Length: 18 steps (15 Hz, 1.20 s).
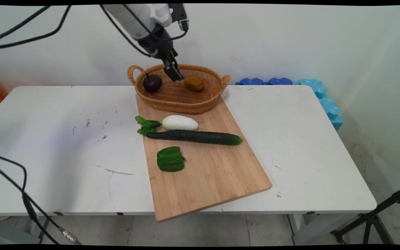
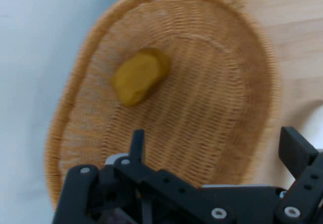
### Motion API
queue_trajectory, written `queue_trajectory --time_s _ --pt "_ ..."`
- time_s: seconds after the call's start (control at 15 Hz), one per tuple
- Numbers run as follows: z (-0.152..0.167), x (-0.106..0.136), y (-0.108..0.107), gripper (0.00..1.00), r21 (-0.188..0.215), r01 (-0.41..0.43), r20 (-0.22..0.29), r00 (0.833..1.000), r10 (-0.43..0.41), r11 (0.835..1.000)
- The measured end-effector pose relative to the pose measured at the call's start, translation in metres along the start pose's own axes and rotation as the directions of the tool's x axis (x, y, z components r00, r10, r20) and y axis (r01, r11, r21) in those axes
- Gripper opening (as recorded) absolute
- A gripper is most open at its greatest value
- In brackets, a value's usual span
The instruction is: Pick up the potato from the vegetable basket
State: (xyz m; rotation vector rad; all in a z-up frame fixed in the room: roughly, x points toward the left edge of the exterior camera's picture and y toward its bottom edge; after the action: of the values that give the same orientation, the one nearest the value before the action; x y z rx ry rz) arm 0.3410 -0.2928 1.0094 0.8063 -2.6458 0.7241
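Hovering: open pincer over basket, unlabelled.

The gripper rises from the bottom edge, its 2 fingers spread wide apart with nothing between them. Above it the oval wicker basket fills most of the frame, tilted on a diagonal. A yellow-brown lump lies inside, left of centre in the upper half. A wooden board shows at the right, white surface at the left.
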Motion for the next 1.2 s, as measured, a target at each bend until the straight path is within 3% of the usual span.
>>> queue_trajectory --time_s 0.27,0.67,1.2 --pt "0.036 0.007 -0.032 1.00 0.028 -0.031 0.029 0.999 0.030 0.999" --pt "0.090 0.016 -0.059 1.00 0.025 -0.103 0.064 0.993 0.101 0.994" --pt "0.165 0.021 -0.073 1.00 -0.054 -0.218 0.101 0.970 0.223 0.974"
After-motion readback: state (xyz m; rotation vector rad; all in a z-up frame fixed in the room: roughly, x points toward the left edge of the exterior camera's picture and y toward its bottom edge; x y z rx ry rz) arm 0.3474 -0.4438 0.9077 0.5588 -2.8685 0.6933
